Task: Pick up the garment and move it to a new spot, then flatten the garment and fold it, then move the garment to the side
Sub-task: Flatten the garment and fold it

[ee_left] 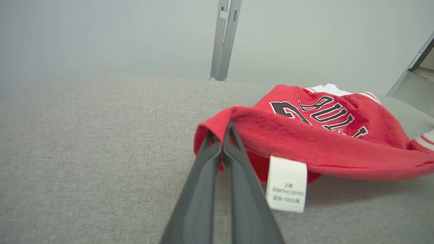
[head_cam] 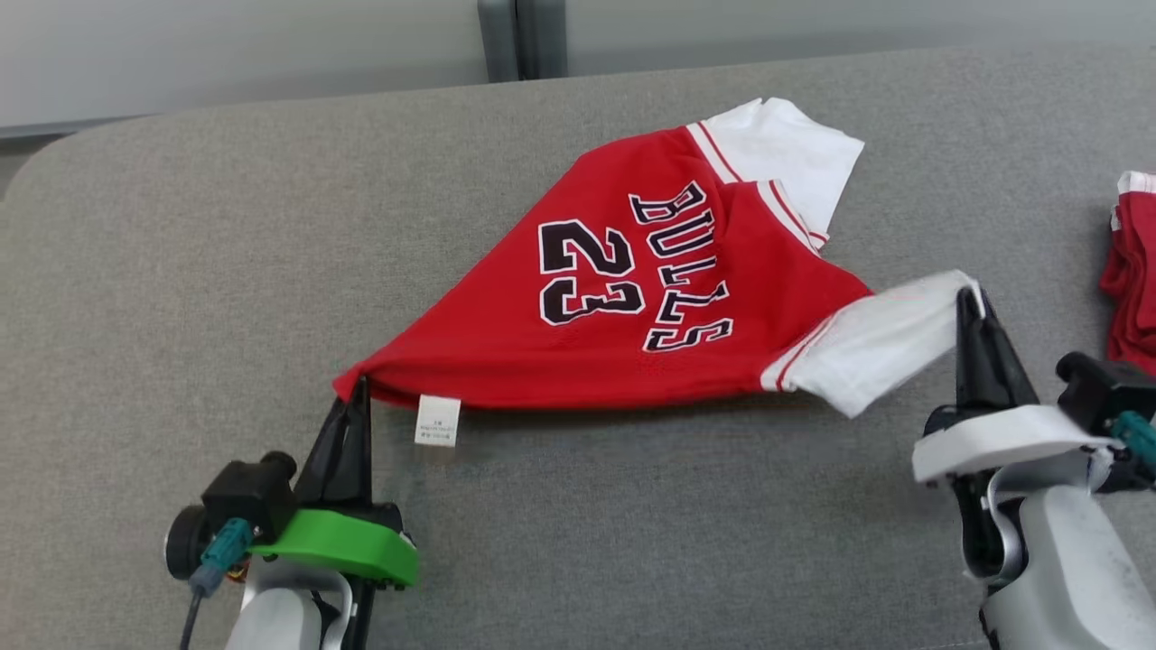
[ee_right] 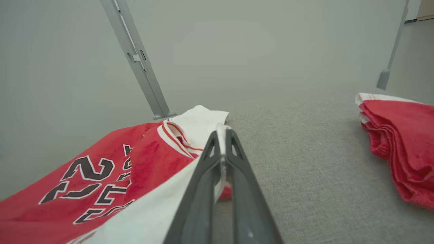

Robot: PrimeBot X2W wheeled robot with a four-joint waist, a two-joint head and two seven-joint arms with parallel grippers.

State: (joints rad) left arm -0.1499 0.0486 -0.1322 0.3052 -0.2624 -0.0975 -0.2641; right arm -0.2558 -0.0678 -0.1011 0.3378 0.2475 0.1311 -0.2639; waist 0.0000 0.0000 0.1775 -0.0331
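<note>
Grey woven fabric covers the bench [head_cam: 181, 271], which runs back to a pale grey wall with a vertical metal post [head_cam: 506, 36] at its far edge. A red short-sleeved jersey [head_cam: 506, 352] with white sleeves and black "BULLS 23" lettering lies across the middle of the bench, lettering face up. Its far part rests on the surface. Its near edge is raised off the fabric and drawn out between the two grippers. The left gripper [head_cam: 363, 384] is at the left end of the jersey, jaws together and clamped on the red hem corner; in the left wrist view the red cloth wraps over both fingertips. A white rectangular care label [head_cam: 438, 421] hangs from the hem just beside this gripper, on its right. The right gripper [head_cam: 971, 298] is at the right end, jaws together and clamped on the cuff of the near white sleeve [head_cam: 876, 348], which is pulled taut away from the red body. The far white sleeve [head_cam: 786, 153] lies on the bench toward the wall. A folded pile of red cloth with white trim [head_cam: 1133, 271] sits at the right edge of the bench, well apart from the jersey.
</note>
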